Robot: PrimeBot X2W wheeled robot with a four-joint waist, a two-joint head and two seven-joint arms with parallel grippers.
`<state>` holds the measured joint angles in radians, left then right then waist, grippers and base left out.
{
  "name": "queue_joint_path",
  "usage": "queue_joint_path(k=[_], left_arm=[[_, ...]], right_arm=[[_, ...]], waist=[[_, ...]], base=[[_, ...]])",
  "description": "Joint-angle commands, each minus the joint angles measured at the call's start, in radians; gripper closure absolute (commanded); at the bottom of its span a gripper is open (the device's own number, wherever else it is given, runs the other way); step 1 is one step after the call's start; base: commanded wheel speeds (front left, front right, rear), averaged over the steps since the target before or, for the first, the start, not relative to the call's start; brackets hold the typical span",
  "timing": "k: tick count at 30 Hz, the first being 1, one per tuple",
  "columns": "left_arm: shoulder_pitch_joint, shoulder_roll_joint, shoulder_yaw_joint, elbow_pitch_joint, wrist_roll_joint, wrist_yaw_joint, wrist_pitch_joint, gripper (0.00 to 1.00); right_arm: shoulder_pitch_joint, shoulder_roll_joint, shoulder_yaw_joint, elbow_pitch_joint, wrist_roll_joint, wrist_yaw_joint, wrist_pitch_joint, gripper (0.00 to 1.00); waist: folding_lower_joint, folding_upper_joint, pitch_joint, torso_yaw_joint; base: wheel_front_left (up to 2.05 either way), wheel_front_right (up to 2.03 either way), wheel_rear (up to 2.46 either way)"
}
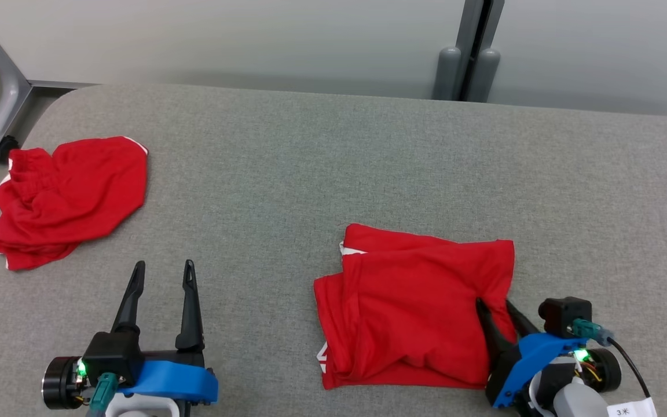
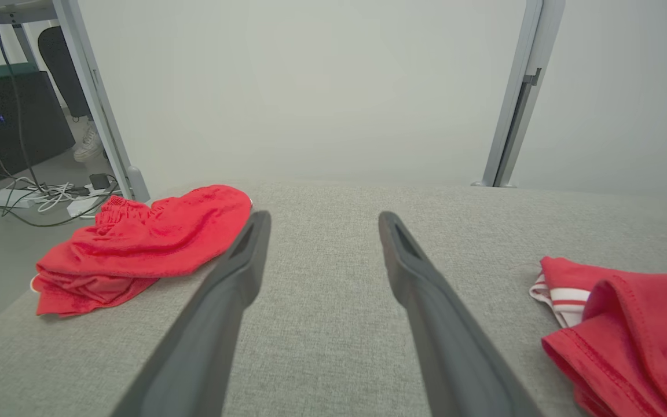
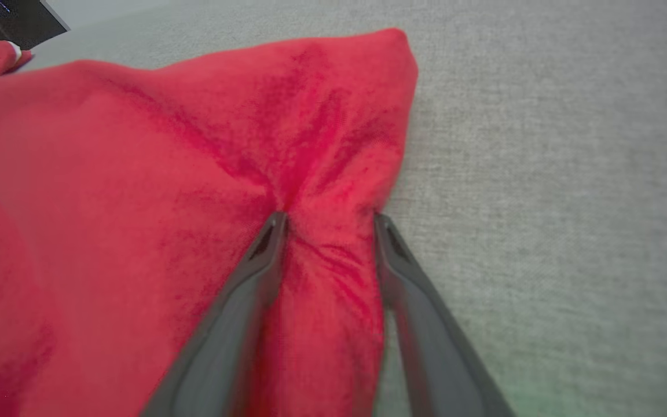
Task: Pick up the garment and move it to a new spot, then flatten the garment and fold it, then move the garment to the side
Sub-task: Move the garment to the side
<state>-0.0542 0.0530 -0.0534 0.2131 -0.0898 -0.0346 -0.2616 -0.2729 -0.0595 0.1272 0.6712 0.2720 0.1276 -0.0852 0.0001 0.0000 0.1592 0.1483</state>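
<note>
Grey padded table (image 1: 333, 162) carrying two items. Folded red garment (image 1: 414, 307) lying centre-right, near front edge. R gripper (image 1: 493, 302) straddling a bunched ridge at its right edge, fingers part-spread, pressing in; firm pinch unclear. L gripper (image 1: 164, 264) hovering, fingers spread, empty. Crumpled red shorts (image 1: 67, 197) lying far left.

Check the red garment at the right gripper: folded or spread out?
Folded: the red garment lies as a compact stack, lower layers and white trim peeking out at its left edge.
</note>
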Motion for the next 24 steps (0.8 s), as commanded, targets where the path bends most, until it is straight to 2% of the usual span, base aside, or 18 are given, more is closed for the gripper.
queue_joint_path(k=[1, 8, 15, 21, 24], left_arm=[[-0.015, -0.002, -0.004, -0.001, -0.005, 0.005, -0.005, 0.00], [-0.028, -0.002, -0.005, -0.006, -0.011, 0.004, -0.005, 0.00], [-0.072, -0.003, -0.011, -0.031, -0.014, 0.001, -0.005, 0.00], [-0.128, -0.003, -0.019, -0.061, -0.007, 0.000, -0.005, 0.00], [-0.164, -0.002, -0.021, -0.077, 0.006, -0.008, -0.005, 0.00]], right_arm=[[-0.005, 0.016, 0.013, 0.017, -0.004, 0.006, 0.004, 1.00], [-0.067, -0.053, 0.001, -0.045, -0.033, 0.003, -0.042, 1.00], [-0.094, -0.184, -0.029, -0.158, -0.044, 0.003, -0.015, 1.00], [-0.085, -0.292, -0.117, -0.263, -0.029, 0.003, 0.012, 1.00], [-0.070, -0.324, -0.169, -0.318, -0.019, 0.003, 0.020, 1.00]], waist=[[-0.0001, 0.0000, 0.000, -0.002], [-0.0001, 0.0000, 0.019, -0.031], [-0.0001, 0.0000, 0.094, -0.094], [-0.0001, 0.0000, 0.180, -0.163], [-0.0001, 0.0000, 0.220, -0.188]], base=[[0.00, 0.00, 0.00], [0.00, 0.00, 0.00], [0.00, 0.00, 0.00], [0.00, 0.00, 0.00], [0.00, 0.00, 0.00]])
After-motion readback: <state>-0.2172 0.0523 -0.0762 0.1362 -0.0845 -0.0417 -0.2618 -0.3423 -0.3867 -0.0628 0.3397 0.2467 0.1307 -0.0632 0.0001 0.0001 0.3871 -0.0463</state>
